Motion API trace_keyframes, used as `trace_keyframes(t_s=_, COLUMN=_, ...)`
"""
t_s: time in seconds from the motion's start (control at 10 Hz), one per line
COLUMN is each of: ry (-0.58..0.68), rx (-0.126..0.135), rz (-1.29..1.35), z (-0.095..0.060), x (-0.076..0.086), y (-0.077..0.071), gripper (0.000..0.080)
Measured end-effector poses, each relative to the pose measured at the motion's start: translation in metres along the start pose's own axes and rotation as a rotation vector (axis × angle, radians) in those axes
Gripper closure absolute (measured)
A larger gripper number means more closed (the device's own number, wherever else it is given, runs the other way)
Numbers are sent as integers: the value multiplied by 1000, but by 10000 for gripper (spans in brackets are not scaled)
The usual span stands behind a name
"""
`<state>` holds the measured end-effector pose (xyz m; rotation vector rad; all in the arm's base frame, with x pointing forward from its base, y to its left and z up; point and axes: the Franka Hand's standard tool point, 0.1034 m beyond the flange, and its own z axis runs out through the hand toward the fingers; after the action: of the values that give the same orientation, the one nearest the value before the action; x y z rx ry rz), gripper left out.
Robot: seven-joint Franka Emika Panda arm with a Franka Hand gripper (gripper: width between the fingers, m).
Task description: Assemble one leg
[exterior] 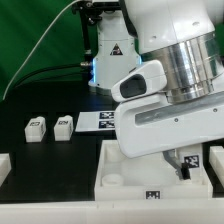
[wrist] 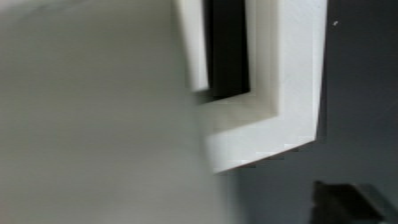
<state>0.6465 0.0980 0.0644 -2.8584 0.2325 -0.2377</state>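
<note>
One leg (exterior: 36, 127) and a second leg (exterior: 64, 124) are lying loose on the table (exterior: 50, 150), well apart from the tray (exterior: 125, 182). My end effector (exterior: 184, 166) is hanging low over the tray's inside. It is released. I am judging that one leg already stands in the tray.

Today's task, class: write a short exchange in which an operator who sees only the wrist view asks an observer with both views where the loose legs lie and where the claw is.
Operator: My wrist view shows a blurred pale surface, a white corner and the dark table. Where are the loose legs?
Observer: Two lie side by side on the black table, toward the exterior view's left: the first leg and the second leg, both apart from the tray.
Operator: And the claw?
Observer: The claw hangs low over the tray's inside, toward the exterior view's right. It holds nothing.
</note>
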Motion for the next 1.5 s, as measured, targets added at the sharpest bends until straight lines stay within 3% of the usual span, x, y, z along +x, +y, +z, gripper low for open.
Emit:
trace_keyframes(t_s=0.1, ry=0, rx=0, rz=0, z=0, x=0, y=0, gripper=221)
trace_keyframes(t_s=0.2, ry=0, rx=0, rz=0, z=0, x=0, y=0, gripper=162)
trace_keyframes(t_s=0.6, ry=-32, rx=-4, rz=-30, z=-7, x=-2, y=-1, gripper=151)
trace_keyframes(t_s=0.7, ry=-60, rx=-15, rz=7, z=-16, x=-6, y=-3, gripper=151)
trace_keyframes(t_s=0.8, ry=-51, rx=-42, rz=-74, z=-22, x=-9, y=-2, gripper=151)
trace_keyframes(t_s=1.1, ry=-34, rx=-54, rz=-417, z=-17, x=-9, y=28, gripper=151)
trace_keyframes(t_s=1.5, ry=-32, rx=-52, rz=-388, z=-17, x=-9, y=25, gripper=151)
